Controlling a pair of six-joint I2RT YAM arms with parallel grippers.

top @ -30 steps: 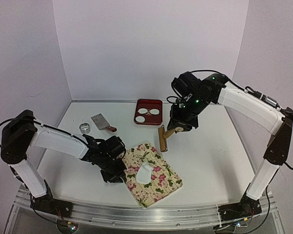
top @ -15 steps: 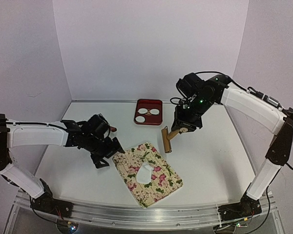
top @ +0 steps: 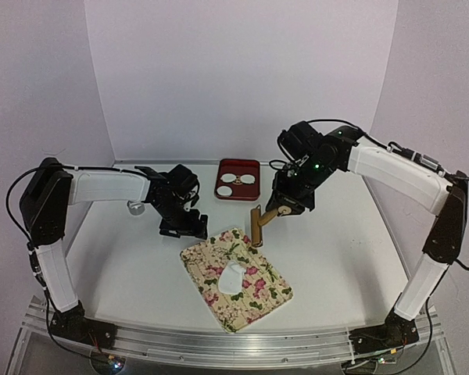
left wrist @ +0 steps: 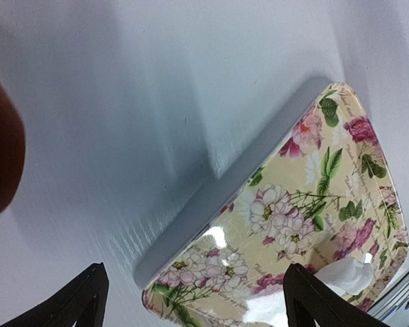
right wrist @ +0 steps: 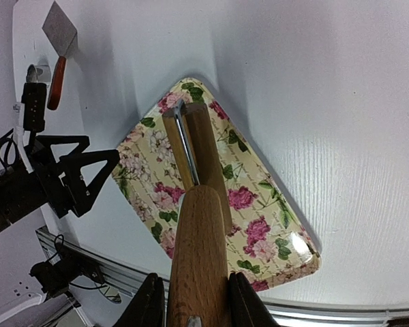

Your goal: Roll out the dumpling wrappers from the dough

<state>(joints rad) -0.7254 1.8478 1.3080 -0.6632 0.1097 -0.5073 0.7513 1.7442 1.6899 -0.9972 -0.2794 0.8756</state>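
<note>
dough (top: 232,278), one piece, on one floral mat (top: 263,291)

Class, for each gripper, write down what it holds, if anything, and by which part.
The right gripper holds the wooden roller by its handle. The left gripper is open and holds nothing.

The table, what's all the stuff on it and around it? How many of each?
floral mat: one, cream with pink flowers, near middle
dough: one, white, on the mat
tray: one, red, far middle
dumpling wrappers: at least two, white, in the tray
rolling pin: one, brown wood, at the mat's far corner
scraper: one, metal blade and reddish handle, far left
metal ring: one, silver, far left
table: one, white, under everything
left gripper: one, black, open and empty, beside the mat
right gripper: one, black, shut on the rolling pin
</note>
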